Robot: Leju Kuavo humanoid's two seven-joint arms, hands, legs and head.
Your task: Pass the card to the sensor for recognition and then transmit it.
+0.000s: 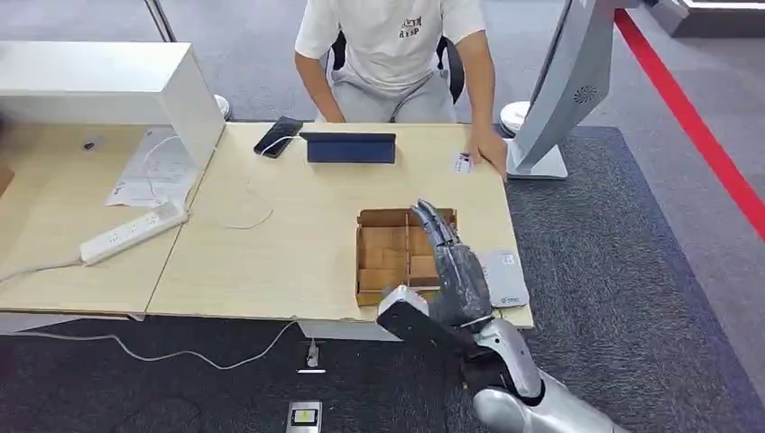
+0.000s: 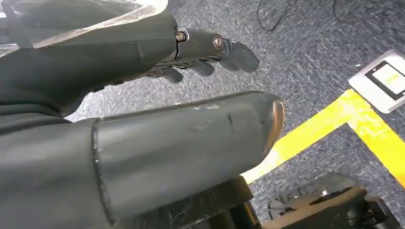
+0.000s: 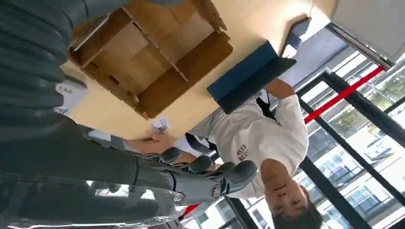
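I see my right hand (image 1: 448, 271) open and empty over the cardboard tray (image 1: 383, 255) on the wooden desk (image 1: 298, 225). The card (image 1: 462, 162) lies beside the person's hand (image 1: 488, 151). My left hand (image 2: 143, 119) hangs empty above grey carpet (image 2: 310, 52).

Our right hand (image 1: 448, 271) hides part of the cardboard tray (image 1: 383, 253); the card (image 1: 463, 162) at one o'clock seems unreadably small.
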